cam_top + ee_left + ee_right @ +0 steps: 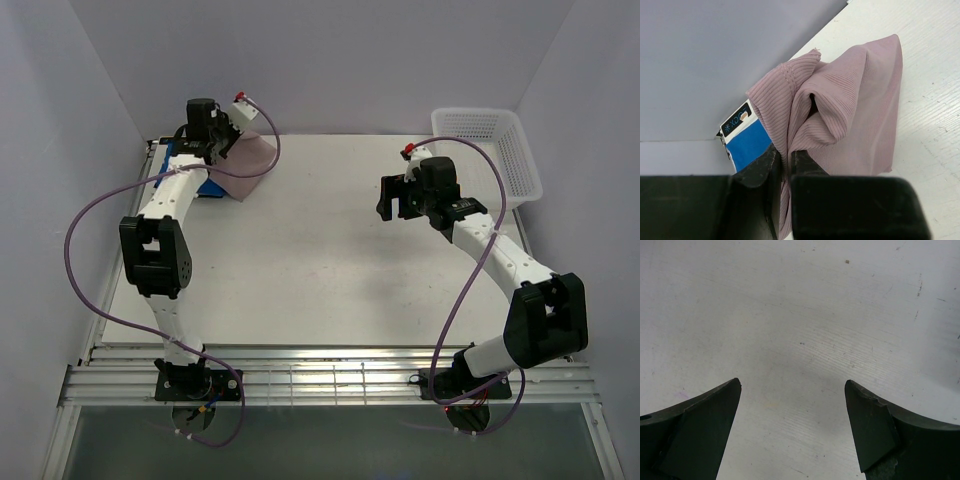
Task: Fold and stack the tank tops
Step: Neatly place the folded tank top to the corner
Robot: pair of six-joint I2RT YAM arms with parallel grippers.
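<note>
- Two of the three tank tops are all I can spot: the pink-mauve tank top (850, 115) and the blue tank top (750, 142) just under it, both in the far left corner of the table (330, 260) by the wall; the striped one isn't in any view
- your left gripper (785, 160) is pinching a bunched fold of the pink one, jaws nearly together with cloth between them; the rest hangs in a crumpled drape
- your right gripper (792, 385) is spread wide over bare table on the right side, holding nothing
- my read on the step: you're folding the pink one in place on the pile; I'd lay it over low and slow, so the trailing hem smooths out instead of rolling under
- you've got a wad, not a single edge, so expect a lumpy landing; bring the right gripper over to take an opposite corner or strap and stretch it out after this fold
- watch that the blue one doesn't get tugged along, since the pink lies right against it
- writing: a small label (737, 119) on the blue top, white with a black strip, a pale star-ish mark and a few light letters; too tilted and small for me to read, so no brand I can name
- the white lattice basket (525, 165) sits at the far right corner, well apart from all this
</note>
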